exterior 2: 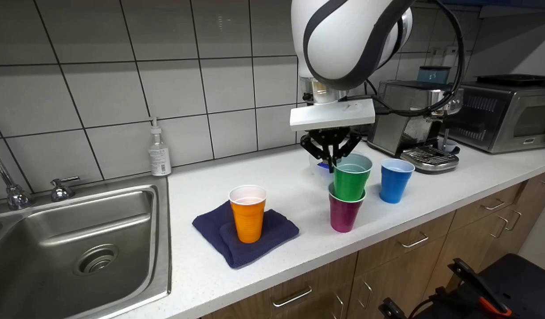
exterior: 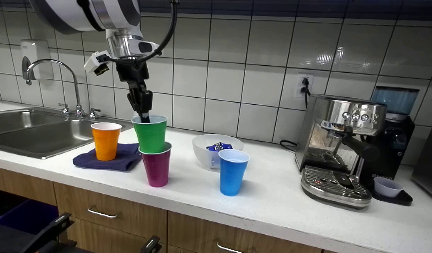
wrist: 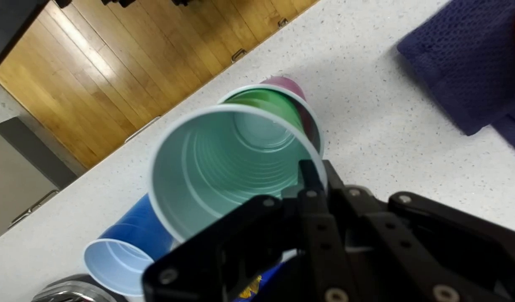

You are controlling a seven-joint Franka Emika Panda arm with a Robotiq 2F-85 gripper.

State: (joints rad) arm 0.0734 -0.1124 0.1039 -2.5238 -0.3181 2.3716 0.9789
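My gripper [wrist: 320,167] pinches the wall of a green cup [wrist: 240,159] at its rim, one finger inside the cup and one outside. In both exterior views the green cup [exterior: 150,137] stands over a purple cup [exterior: 156,168], its base sunk a little way into that cup's mouth. The gripper [exterior 2: 331,166] points down from above. From the wrist, the green cup hides most of the purple cup [wrist: 284,85]. To one side stands a blue cup [exterior: 233,172]. An orange cup [exterior 2: 248,215] rests upright on a folded navy towel [exterior 2: 276,230].
Behind the cups is a whitish bowl [exterior: 201,149] with blue wrapped items [exterior: 219,146]. A metal sink [exterior 2: 159,248] is set into the counter beyond the towel. An espresso machine [exterior: 339,140] stands at the opposite end, and a tiled wall backs the counter.
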